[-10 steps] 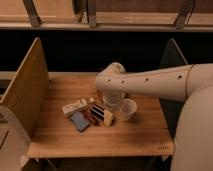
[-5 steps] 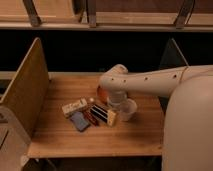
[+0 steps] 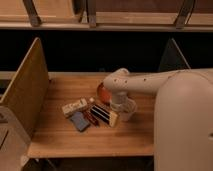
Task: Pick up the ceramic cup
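Gripper (image 3: 120, 106) at the end of the arm's wrist, pointing down over the wooden table (image 3: 60, 137). The wrist housing covers the fingers, so cannot tell how wide they stand or whether they have hold of anything.

Ceramic cup (image 3: 128, 110): directly below and just to the camera-right of the gripper, upright on the table, its whitish rim and tapered wall showing past the wrist. Touching or only close to the fingers — cannot tell.

Handling, as a judgement: rigid, glazed, likely slick on the outside; light enough for one gripper but brittle if dropped or knocked against the table. No handle seen. Best hold looks like one finger inside the rim and one outside, pinching the wall, or both across the body below the rim where the taper is least. Moderate squeeze; too little and it slides out on the lift.

Outward from the fingers: orange-red bowl (image 3: 103, 92) just to the camera-left of the wrist. To camera-left, a cluster of small flat items near the gripper: a dark striped packet (image 3: 103, 114), a blue packet (image 3: 78, 121), a pale box (image 3: 75, 106). Wooden side panel (image 3: 25, 90) well apart at the table's left edge.
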Controlling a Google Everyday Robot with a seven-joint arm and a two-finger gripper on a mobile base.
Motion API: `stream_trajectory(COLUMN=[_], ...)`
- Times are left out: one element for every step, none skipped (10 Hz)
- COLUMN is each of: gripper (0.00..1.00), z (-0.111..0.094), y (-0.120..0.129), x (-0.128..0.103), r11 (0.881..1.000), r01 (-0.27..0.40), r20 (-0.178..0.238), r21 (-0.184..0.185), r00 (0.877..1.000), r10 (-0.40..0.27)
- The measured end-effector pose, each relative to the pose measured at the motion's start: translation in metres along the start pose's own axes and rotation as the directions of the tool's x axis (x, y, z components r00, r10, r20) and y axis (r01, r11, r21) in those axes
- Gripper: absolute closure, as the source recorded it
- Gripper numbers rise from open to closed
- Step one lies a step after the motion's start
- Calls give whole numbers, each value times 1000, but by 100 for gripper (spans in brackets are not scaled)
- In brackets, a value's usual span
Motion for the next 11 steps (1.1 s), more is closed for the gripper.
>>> stream_trajectory(gripper=[51, 62, 72, 82, 92, 99, 100, 100, 100, 100, 100], z=[-1, -5, -13, -26, -41, -58, -68, -83, -96, -112, -122], y=[-5, -10, -15, -18, -20, -18, -16, -14, -10, -3, 2], x=[-1, -3, -4, -4, -2, 0, 1, 4, 6, 7, 8], r11=[1000, 1000, 1000, 998, 996, 993, 991, 987, 984, 980, 978], r01=[-5, -5, -1, 8, 17, 26, 30, 34, 39, 45, 52], r20=[3, 11, 22, 41, 62, 92, 110, 138, 160, 196, 219], r21=[2, 13, 29, 55, 84, 113, 132, 156, 175, 196, 203], r00=[1000, 1000, 1000, 999, 998, 995, 993, 989, 985, 977, 971], r10=[5, 5, 0, -10, -22, -36, -45, -56, -67, -84, -97])
